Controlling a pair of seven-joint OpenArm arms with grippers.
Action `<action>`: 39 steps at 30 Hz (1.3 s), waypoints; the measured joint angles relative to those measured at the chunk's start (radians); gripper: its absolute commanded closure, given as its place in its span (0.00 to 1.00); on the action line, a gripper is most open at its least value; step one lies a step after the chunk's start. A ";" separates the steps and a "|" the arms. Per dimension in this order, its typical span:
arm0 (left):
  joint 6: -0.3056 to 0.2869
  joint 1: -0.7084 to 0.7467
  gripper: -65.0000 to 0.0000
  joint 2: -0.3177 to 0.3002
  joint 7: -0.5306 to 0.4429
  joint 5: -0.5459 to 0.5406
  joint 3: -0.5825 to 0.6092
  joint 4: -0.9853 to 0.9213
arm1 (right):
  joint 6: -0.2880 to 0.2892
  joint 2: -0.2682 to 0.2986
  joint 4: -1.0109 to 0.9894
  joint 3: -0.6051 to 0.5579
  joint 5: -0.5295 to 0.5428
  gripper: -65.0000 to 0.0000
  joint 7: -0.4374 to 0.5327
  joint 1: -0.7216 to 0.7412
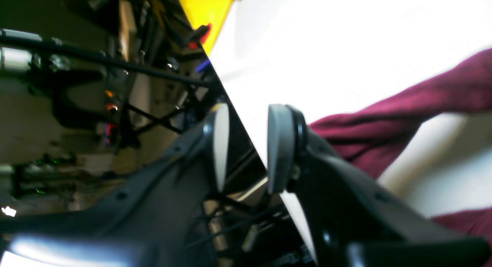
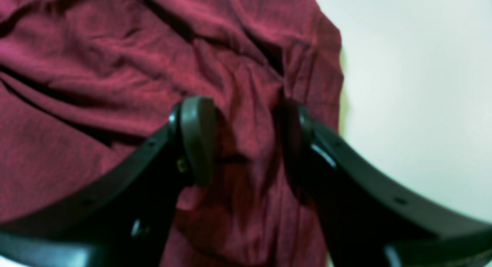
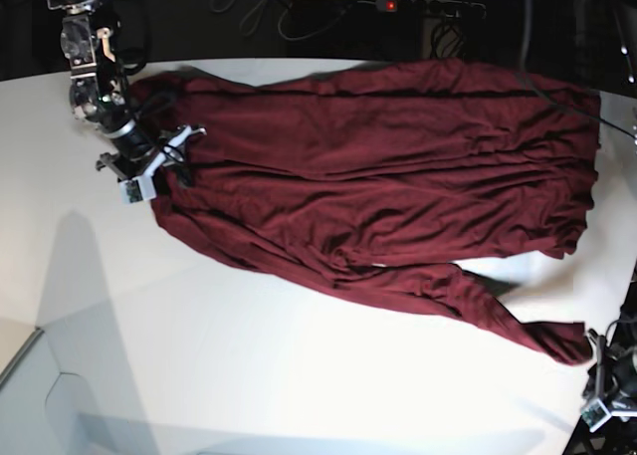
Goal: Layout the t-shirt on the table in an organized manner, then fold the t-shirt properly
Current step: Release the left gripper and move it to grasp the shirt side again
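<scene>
Grey rubbery pads tip both curved black grippers. The left gripper stands parted and empty at the table's near right edge, beside a sleeve. The right gripper, spread, straddles rumpled cloth at the far left corner. The maroon t-shirt sprawls creased across the far side.
</scene>
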 measured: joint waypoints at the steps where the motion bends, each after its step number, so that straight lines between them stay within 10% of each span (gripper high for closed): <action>1: -0.003 0.002 0.73 -0.012 0.000 -0.005 0.037 0.013 | 0.000 0.000 0.000 0.000 -0.001 0.57 0.003 0.000; 18: -0.002 0.032 0.73 -0.020 -0.004 -0.015 0.095 0.056 | 0.000 0.000 -0.001 -0.001 0.000 0.57 -0.008 0.011; 34: 0.008 0.197 0.73 0.278 0.014 0.000 -0.560 -0.162 | 0.000 0.001 -0.005 -0.001 -0.007 0.57 -0.014 0.023; 39: 0.175 0.209 0.73 0.373 0.023 0.002 -0.719 -0.217 | 0.000 -0.003 -0.005 -0.002 -0.007 0.57 -0.019 0.025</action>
